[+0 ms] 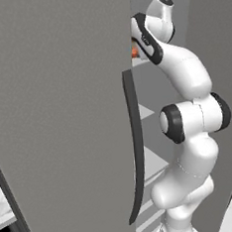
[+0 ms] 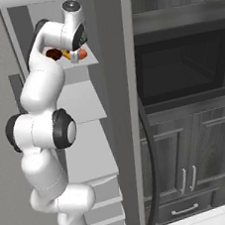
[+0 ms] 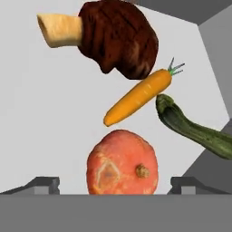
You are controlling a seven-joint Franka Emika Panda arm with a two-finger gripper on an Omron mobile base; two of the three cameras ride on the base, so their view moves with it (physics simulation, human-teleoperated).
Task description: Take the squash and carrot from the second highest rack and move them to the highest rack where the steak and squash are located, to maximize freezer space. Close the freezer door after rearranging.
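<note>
We've got the gripper point(image 3: 115, 186) up at the highest rack point(image 3: 50, 127), its two fingertips point(image 3: 43, 183) spread wide apart and gripping nothing. Right between them lies a round orange-red squash point(image 3: 122, 163), free on the shelf. Just beyond it lies the carrot point(image 3: 138, 96), slanted, its leafy end up against the steak point(image 3: 115, 36), whose pale bone pokes out to one side. A dark green zucchini point(image 3: 192, 129) lies beside the carrot's top. From the left base view we see the freezer door point(image 1: 63, 117) standing open, a dark curved handle point(image 1: 135, 146) to the left of the arm
</note>
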